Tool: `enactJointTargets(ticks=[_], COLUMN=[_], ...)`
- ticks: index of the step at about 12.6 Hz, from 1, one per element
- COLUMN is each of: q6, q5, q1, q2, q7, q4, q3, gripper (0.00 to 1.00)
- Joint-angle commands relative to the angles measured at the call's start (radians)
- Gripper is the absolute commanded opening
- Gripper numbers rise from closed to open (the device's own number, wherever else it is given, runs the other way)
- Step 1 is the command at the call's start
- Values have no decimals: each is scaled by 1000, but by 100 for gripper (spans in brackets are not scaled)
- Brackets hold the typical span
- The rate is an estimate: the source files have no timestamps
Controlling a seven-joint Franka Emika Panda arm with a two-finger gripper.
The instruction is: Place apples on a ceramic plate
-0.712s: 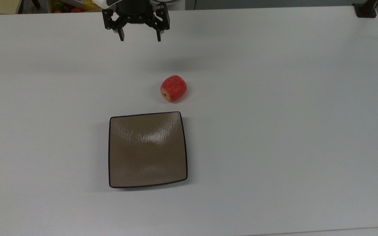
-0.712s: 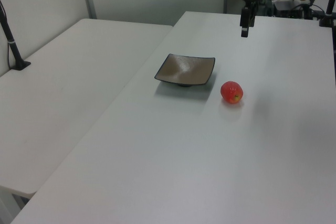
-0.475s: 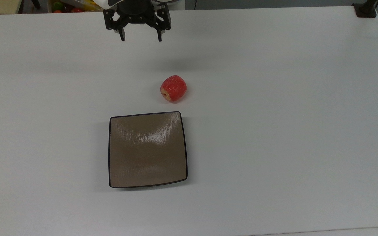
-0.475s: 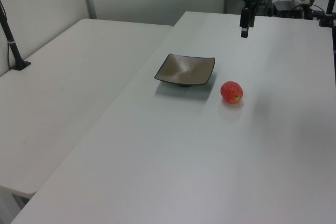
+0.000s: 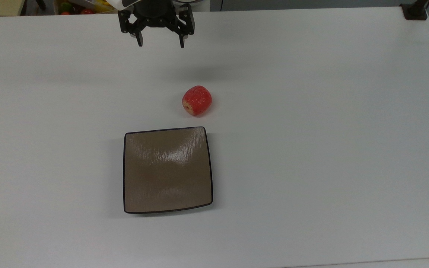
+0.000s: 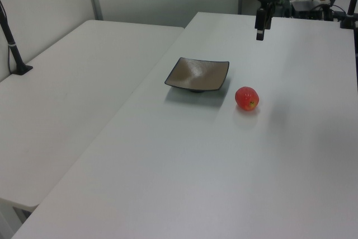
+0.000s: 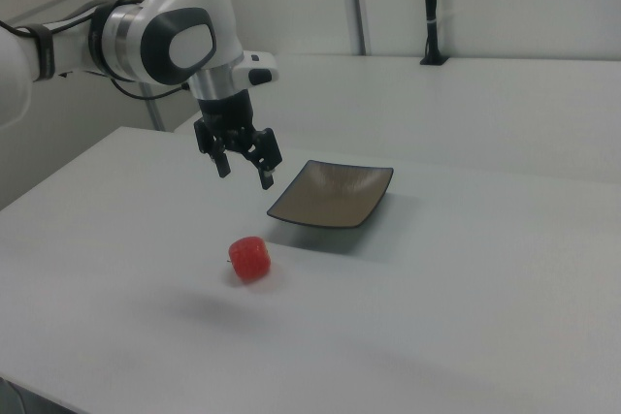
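Apple sits just off the plate corner; end effector hangs spread wide, empty.

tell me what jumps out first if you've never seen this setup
A small red apple lies alone on the white table, just beyond a corner of the glossy brown square plate, not touching it. The black end effector hangs open above the table near the top view's upper edge.

Even, soft overhead light. Glare streaks my plate toward its twelve o'clock edge. Shadows on the table are faint.
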Motion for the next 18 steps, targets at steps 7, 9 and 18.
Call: enactJointTargets(ticks=[7, 9, 18], q6=[118, 135, 275], q5=[-32, -54, -169], q1=[49, 59, 73], q2=[100, 126, 185], q7=[539, 639, 911], q4=[-37, -57, -137], q3=[61, 70, 99], gripper=[100, 100, 100])
